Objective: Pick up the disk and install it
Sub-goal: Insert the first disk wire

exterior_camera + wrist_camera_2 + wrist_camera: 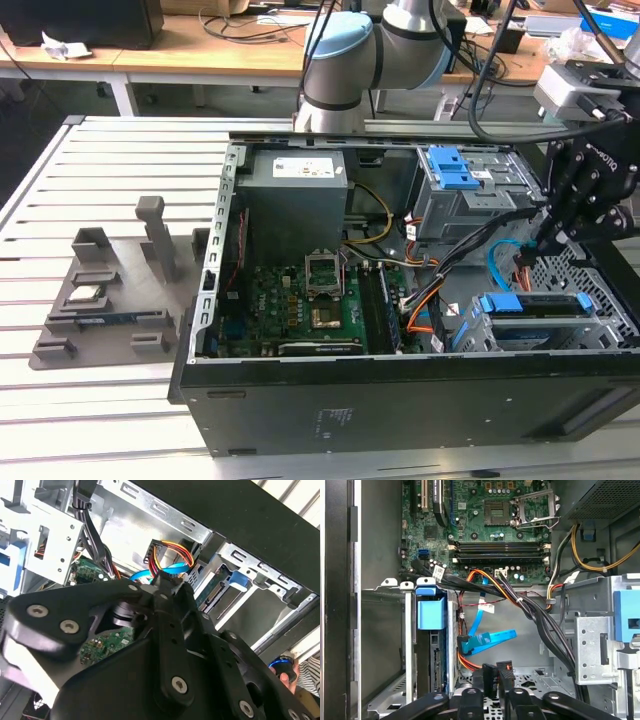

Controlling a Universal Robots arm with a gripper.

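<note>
We see the open case (420,300) lying on the slatted desk (100,200), nearer its right edge in the exterior view. The disk (535,305) sits on edge in the case's bay, blue rail (431,612) up. The pincer (548,238) hangs above the cables beside it; we cannot tell its opening.

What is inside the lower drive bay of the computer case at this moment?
The disk sits edge-up in the lower drive bay, with a blue rail tab at its end. The slot beside it looks vacant. The bay walls cover the disk's label and faces.
</note>
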